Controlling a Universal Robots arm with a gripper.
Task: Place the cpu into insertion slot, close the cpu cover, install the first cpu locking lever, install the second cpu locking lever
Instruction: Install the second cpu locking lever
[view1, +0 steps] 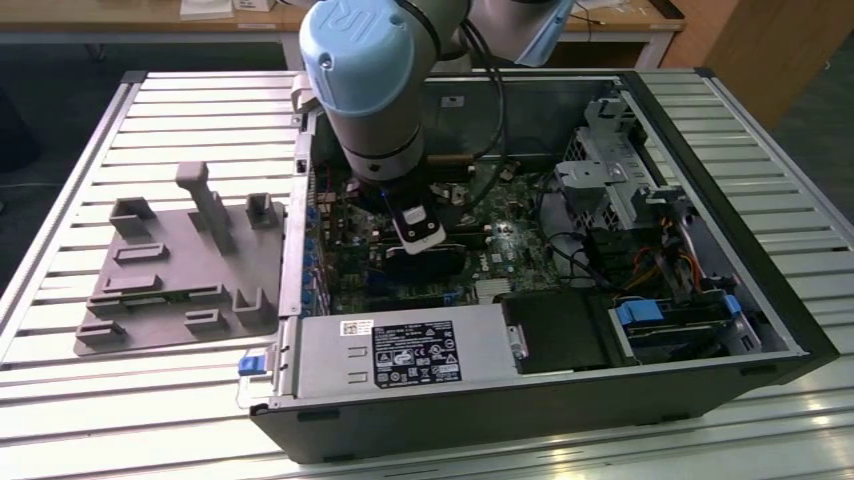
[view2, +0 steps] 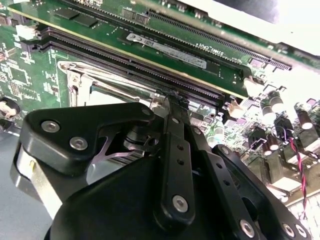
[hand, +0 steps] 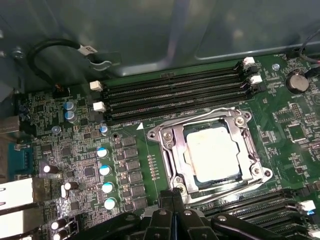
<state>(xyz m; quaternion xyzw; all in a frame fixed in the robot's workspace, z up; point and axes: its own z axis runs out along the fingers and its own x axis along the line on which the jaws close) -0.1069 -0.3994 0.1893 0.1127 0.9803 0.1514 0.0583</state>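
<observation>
One arm reaches down into an open computer case lying on a slatted bench. We see the gripper with its fingertips pressed together, holding nothing, just beside the socket's edge. The cpu sits in the slot on the green board, with the cover closed around it. Dark memory slots run along one side of the socket, capacitors along another. A grey fixture rests on the bench near the exterior view's left edge. The arm hides the socket in the exterior view; we cannot make out the levers.
</observation>
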